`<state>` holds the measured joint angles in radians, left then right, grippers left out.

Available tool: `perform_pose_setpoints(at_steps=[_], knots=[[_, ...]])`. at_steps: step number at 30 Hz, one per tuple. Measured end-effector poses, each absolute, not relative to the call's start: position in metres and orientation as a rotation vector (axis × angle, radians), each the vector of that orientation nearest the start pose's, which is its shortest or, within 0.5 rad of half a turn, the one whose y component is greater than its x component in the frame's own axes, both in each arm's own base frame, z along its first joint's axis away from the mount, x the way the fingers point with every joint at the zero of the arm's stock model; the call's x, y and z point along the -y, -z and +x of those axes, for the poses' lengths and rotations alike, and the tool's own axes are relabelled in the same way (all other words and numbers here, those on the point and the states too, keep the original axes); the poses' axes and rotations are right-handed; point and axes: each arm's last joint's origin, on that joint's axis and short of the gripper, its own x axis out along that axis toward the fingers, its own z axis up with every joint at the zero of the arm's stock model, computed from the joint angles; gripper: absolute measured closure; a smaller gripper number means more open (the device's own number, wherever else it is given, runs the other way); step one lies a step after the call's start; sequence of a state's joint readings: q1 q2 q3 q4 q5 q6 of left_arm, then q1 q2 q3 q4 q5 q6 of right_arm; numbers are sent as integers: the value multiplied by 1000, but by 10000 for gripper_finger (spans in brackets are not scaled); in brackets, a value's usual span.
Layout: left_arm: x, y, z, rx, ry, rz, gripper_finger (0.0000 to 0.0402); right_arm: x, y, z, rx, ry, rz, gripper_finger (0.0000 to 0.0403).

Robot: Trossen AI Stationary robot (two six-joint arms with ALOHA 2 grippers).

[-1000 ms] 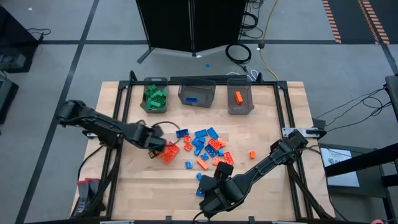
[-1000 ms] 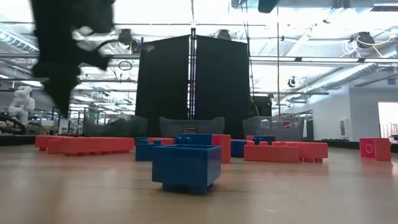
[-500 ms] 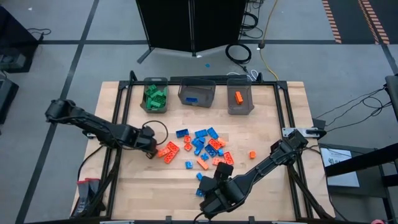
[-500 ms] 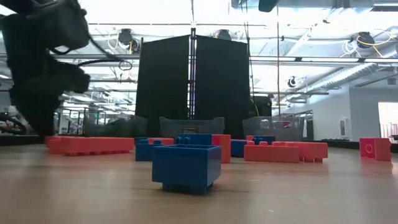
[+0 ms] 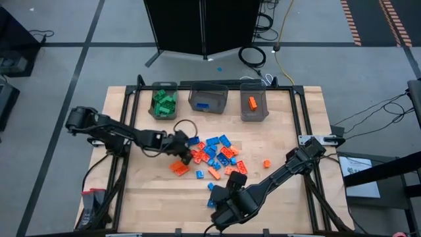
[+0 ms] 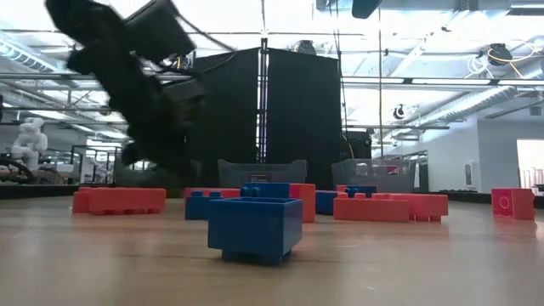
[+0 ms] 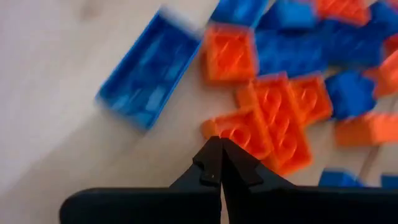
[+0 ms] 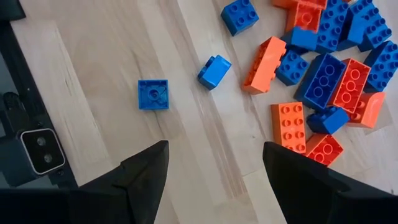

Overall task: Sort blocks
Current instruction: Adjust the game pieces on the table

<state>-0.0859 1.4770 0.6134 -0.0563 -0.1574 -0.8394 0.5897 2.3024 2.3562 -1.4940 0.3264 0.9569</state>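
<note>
Centrally, small blue and orange-red studded plastic blocks (image 5: 214, 155) crowd the wooden table (image 5: 145, 191). Left claw (image 5: 187, 158), tips together, touches their edge; right claw (image 8: 214, 163) hangs apart over bare wood.

Bare table (image 5: 145, 191) lies open on my left; scattered blocks (image 5: 214, 155) crowd the middle, 3 bins (image 5: 209, 99) behind.

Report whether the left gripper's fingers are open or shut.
Shut. In the left wrist view the left gripper has its two dark fingertips pressed together with nothing between them, above the orange blocks.
</note>
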Motion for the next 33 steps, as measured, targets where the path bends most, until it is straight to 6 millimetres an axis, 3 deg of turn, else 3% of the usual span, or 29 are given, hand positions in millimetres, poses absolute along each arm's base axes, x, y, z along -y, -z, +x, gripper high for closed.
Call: perform_pose_setpoints(at_steps=[4, 7, 11, 15, 18, 22, 27, 33], knots=[[12, -167, 283, -772, -356, -593, 401, -242, -279, 380, -1224, 403, 189, 147], [11, -197, 288, -811, -328, -523, 402, -242, -279, 380, -1219, 413, 205, 147], [15, -245, 265, -930, -328, -455, 402, -242, -279, 380, -1216, 417, 213, 147], [31, -265, 220, -1047, -357, -447, 401, -242, -279, 380, -1211, 418, 207, 147], [40, -253, 182, -1204, -488, -435, 402, -242, -279, 381, -1200, 422, 203, 147], [58, -230, 160, -1244, -513, -518, 402, -242, -279, 381, -1200, 418, 199, 147], [77, -195, 158, -1203, -492, -621, 402, -242, -279, 381, -1204, 404, 179, 147], [79, -159, 176, -1142, -490, -691, 402, -242, -279, 381, -1208, 392, 163, 147]])
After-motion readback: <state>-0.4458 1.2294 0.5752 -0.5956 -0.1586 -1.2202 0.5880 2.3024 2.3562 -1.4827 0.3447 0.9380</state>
